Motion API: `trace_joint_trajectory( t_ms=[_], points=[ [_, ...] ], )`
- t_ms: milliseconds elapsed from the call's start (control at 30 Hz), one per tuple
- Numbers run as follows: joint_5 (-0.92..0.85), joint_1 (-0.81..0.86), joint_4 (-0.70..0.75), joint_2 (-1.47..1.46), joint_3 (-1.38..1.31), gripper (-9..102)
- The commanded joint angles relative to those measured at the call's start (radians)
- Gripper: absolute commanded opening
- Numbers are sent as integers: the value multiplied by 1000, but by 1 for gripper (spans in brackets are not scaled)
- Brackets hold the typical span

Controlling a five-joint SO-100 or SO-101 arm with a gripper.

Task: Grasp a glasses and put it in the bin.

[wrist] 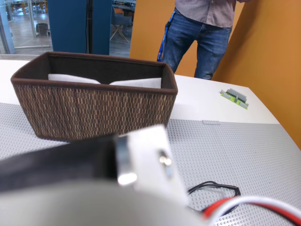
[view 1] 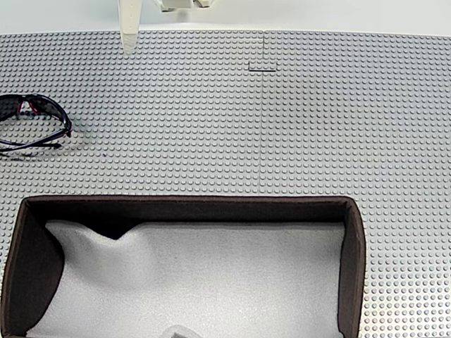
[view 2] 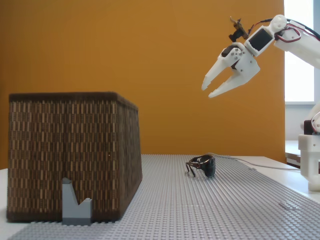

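Raised high above the studded mat [view 2: 210, 200] in a fixed view, gripper [view 2: 207, 90] open only slightly and empty, tips angled down and left. Lying well below it, glasses [view 2: 202, 165], resting on the mat with arms folded toward the camera's left; in a fixed view from above, same glasses [view 1: 35, 121] at the far left edge, partly cut off by the frame, lenses dark with pink-red flecks. Sitting apart from them, bin [view 2: 70, 155], tall and brown-woven, pale lining visible from above [view 1: 211, 282]; seen across the mat in the wrist view as well [wrist: 94, 108]. Step in hand, by the look of it: descent to the glasses, not yet begun. Best done by dropping straight over the frame's middle, near the bridge, jaws straddling the thin rim rather than the curved lens, then closing gently, since such a light, springy frame would likely slide or tip on the studs. Worth lifting well clear of the bin's high wall before carrying across.
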Motion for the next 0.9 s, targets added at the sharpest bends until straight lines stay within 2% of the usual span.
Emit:
trace_joint_trajectory(
  t_ms=[0, 267, 367, 633, 867],
  points=[
    [-213, -100, -652, 541, 488, 2],
    [-207, -66, -686, 523, 500, 3],
    [-155, -9, -658, 479, 460, 7],
    [55, 433, -442, 161, 423, 16],
    [97, 683, -411, -89, 431, 21]
  ],
)
